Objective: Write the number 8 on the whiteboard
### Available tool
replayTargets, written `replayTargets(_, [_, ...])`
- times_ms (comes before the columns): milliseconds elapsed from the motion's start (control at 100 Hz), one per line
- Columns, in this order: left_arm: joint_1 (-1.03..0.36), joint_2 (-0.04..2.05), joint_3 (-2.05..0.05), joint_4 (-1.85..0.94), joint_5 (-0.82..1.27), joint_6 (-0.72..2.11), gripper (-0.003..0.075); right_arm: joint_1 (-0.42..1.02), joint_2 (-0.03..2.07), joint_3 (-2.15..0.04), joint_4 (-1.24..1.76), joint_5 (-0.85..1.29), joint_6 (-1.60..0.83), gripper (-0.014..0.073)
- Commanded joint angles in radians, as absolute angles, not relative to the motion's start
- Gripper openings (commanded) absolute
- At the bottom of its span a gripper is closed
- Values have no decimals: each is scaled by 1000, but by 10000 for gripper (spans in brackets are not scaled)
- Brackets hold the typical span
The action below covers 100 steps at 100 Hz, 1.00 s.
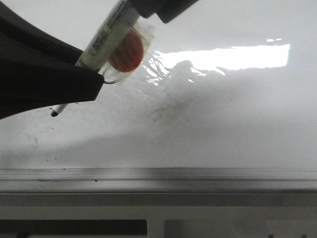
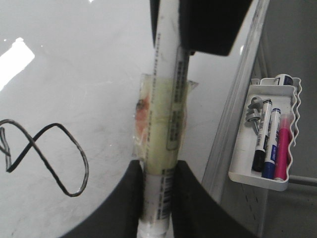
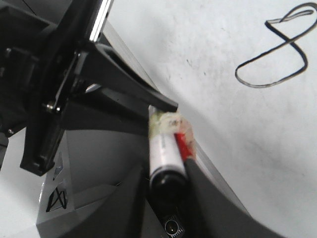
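The number 8 (image 2: 44,153) is a thin black slanted figure on the whiteboard (image 2: 74,59); it also shows in the right wrist view (image 3: 277,49). A white marker (image 2: 166,124) with a red disc (image 1: 126,52) taped to it runs between both grippers. My left gripper (image 2: 157,168) is shut on the marker's lower barrel. My right gripper (image 3: 168,166) is shut on its black-capped end (image 3: 166,181). In the front view the marker (image 1: 106,32) slants down to its dark tip (image 1: 54,113), just past the left fingers (image 1: 74,82), over the whiteboard (image 1: 223,124). I cannot tell whether the tip touches the board.
A grey metal rail (image 1: 158,173) borders the board's near edge. A white tray (image 2: 292,129) hanging beyond the rail (image 2: 233,114) holds black, blue and pink markers. A wrinkled shiny patch (image 1: 163,69) lies right of the red disc.
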<state>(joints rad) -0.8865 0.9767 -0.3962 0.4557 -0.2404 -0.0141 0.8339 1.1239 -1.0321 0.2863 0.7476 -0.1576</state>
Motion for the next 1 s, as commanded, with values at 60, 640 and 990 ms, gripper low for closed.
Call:
replayTargets(60, [-890,969,-432,420,-300,-45,-20,833,1111,-1060,303,717,-156,302])
replayTargets(640, [-797,911,-432,-377,-81,-45,-20,829,1111,-1060,284,723,-156,304])
replayTargets(990, [-716,921,-432,-480,-99,-45,-20,829,1111,-1060,284,734,-156,304])
